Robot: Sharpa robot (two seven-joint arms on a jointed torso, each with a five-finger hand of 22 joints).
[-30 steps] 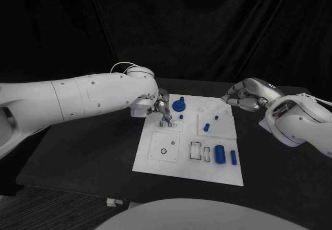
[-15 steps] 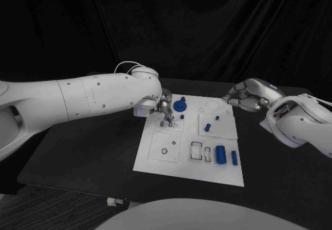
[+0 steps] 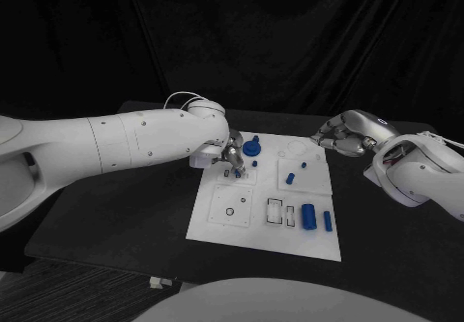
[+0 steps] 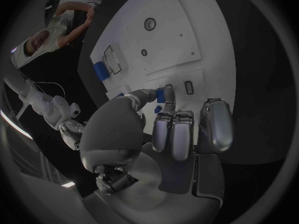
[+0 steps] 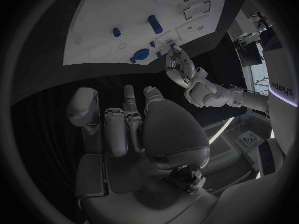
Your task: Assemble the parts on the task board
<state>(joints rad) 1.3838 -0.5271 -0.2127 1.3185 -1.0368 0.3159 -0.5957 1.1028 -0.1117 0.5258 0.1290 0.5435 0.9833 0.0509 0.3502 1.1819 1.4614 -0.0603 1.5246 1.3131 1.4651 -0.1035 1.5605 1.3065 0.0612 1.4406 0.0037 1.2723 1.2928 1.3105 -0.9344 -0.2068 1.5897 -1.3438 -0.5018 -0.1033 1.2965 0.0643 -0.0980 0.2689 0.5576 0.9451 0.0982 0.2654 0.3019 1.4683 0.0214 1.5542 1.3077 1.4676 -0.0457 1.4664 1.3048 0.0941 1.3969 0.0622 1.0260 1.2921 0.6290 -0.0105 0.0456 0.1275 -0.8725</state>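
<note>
The white task board (image 3: 261,231) lies in the middle of the black table. My left hand (image 3: 230,156) hovers over the board's far left part and pinches a small blue piece (image 4: 161,95) between thumb and a finger, just above two small dark slots (image 3: 232,174). One of these slots (image 4: 189,87) lies close beside the piece. My right hand (image 3: 340,139) hangs off the board's far right corner, fingers curled in, holding nothing. On the board stand a blue knob (image 3: 251,146) and a short peg (image 3: 289,178), and a thick blue cylinder (image 3: 308,215) lies on its side.
A thinner blue cylinder (image 3: 327,221) lies beside the thick one. Two tiny blue pieces (image 3: 302,164) sit near the far right square. A black ring (image 3: 228,212) and rectangular slots (image 3: 273,211) mark the near half. The table's dark surface (image 3: 116,215) surrounds the board.
My left arm has swung further in and the left hand has edged slightly right over the slots with the small blue piece. The right hand has not moved.
</note>
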